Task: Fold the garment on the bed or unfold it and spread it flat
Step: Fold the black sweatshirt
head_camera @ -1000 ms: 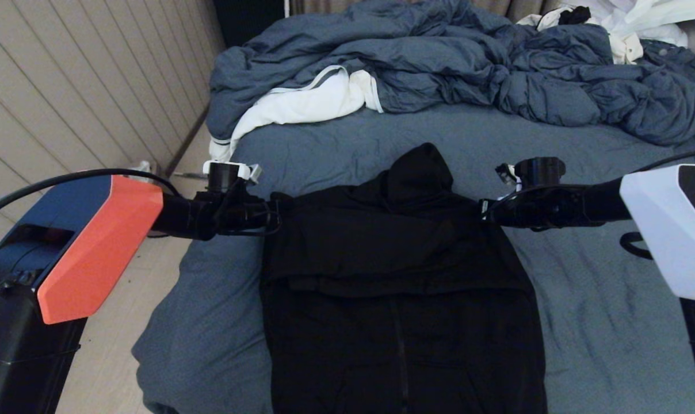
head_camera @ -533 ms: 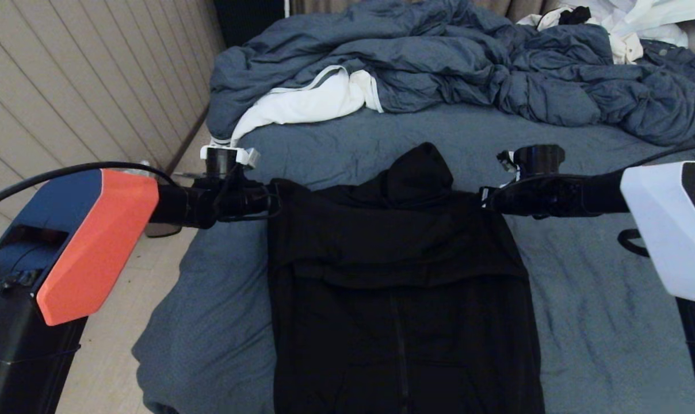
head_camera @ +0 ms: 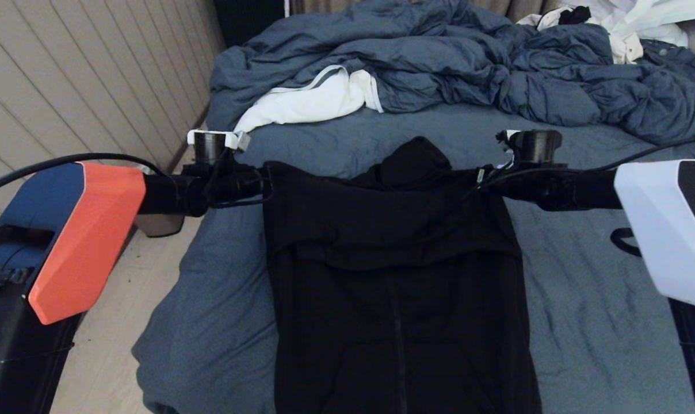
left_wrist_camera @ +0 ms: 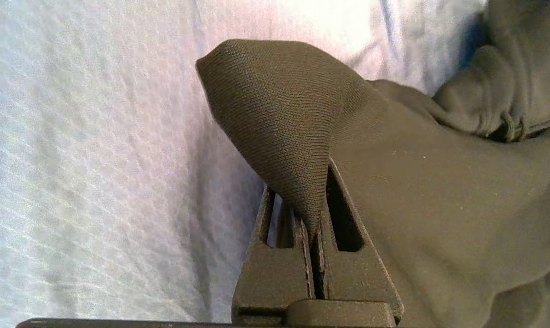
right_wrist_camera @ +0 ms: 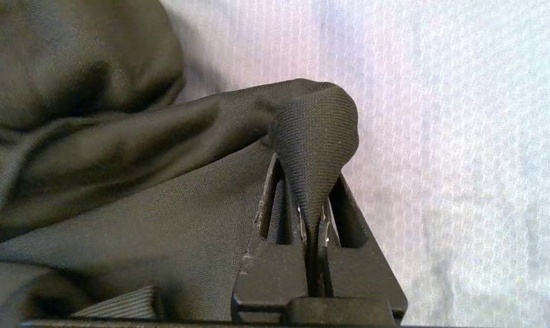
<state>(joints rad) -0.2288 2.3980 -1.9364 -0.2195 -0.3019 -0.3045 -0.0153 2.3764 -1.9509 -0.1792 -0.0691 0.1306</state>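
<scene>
The black hooded garment [head_camera: 399, 276] is held up over the bed [head_camera: 600, 287], its top edge stretched taut between both grippers and its body hanging down toward me. My left gripper [head_camera: 267, 183] is shut on the garment's left top corner; the left wrist view shows a bunch of dark knit fabric [left_wrist_camera: 279, 114] pinched in my left gripper [left_wrist_camera: 313, 228]. My right gripper [head_camera: 481, 183] is shut on the right top corner, where fabric [right_wrist_camera: 313, 132] is clamped in my right gripper [right_wrist_camera: 312, 223]. The hood [head_camera: 413, 161] peeks above the taut edge.
A rumpled blue-grey duvet [head_camera: 439, 63] with white lining [head_camera: 307, 103] lies across the far part of the bed. White clothing [head_camera: 629, 23] sits at the far right. A panelled wall [head_camera: 65, 86] and bare floor [head_camera: 123, 322] run along the bed's left side.
Both grippers have risen and moved away from me with the garment's top corners. The top edge now stands higher and tauter, covering more of the hood.
</scene>
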